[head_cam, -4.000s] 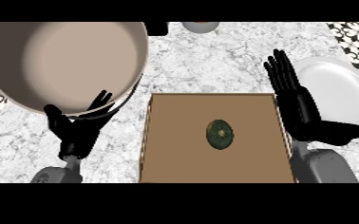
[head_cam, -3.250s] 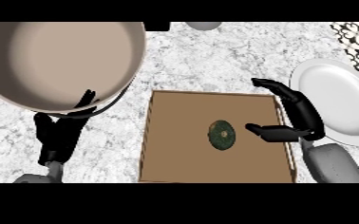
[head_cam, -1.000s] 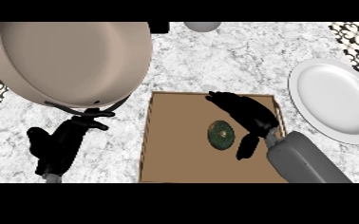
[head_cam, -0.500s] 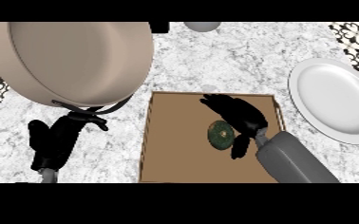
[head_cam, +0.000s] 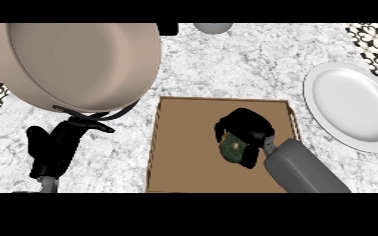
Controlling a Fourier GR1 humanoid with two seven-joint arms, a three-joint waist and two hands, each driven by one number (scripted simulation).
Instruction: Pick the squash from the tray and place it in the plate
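- The squash [head_cam: 235, 146] lay near the middle of the tray [head_cam: 177, 145], which sat on the table [head_cam: 229, 65] toward its near edge
- The right hand [head_cam: 247, 130] was down over the squash, its fingers [head_cam: 224, 128] curled round the top and sides so that only the dark green near-left face showed
- Whether the squash had left the tray floor could not be told; it sat wholly inside the tray rim
- The plate [head_cam: 347, 105] stood at the table's right edge, just beside the tray's right rim, with nothing on it
- The left hand [head_cam: 55, 147] was near the table's left edge, by the dark handle of a large pan [head_cam: 74, 65] that filled the far left corner; its fingers could not be made out against the handle, so their state could not be told
- A small grey round thing [head_cam: 214, 27] sat at the far edge, well apart from the tray
- As a judgement: the reach looked done and the grasp made or nearly made, so the task was in its early half
- Left to do: lift the squash over the tray's right rim, carry it right to the plate, set it down and let go
- The raised tray rim between squash and plate looked the likeliest snag for the carry
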